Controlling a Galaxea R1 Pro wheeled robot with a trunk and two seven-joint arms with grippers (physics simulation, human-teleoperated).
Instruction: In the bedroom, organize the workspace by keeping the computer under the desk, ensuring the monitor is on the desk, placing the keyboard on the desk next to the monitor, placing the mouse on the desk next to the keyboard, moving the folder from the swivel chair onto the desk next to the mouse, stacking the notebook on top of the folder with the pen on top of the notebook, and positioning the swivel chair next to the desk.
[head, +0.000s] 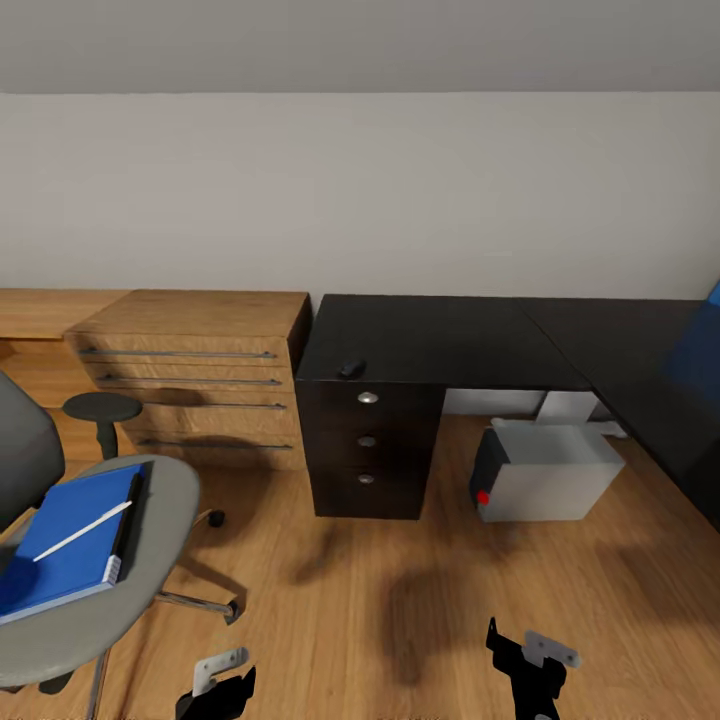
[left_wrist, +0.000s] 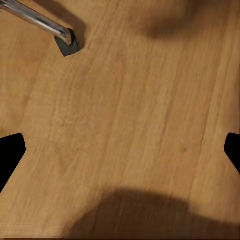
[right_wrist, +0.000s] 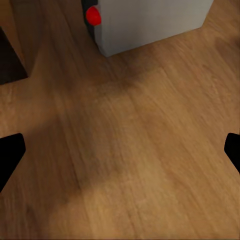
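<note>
From my head camera, the blue folder (head: 70, 545) with the pen (head: 82, 531) on top lies on the swivel chair (head: 150, 560); a careless grab could roll the pen off. My left pincer (left_wrist: 120, 150) gapes over a chair leg (left_wrist: 42, 22). My right pincer (right_wrist: 120, 150), also apart, faces the computer (right_wrist: 150, 22).

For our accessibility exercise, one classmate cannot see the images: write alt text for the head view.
A black desk with three drawers stands against a white wall, a small dark mouse near its front edge and a grey computer on the wood floor beneath. At left, a grey swivel chair holds a blue folder with a white pen on it.
</note>
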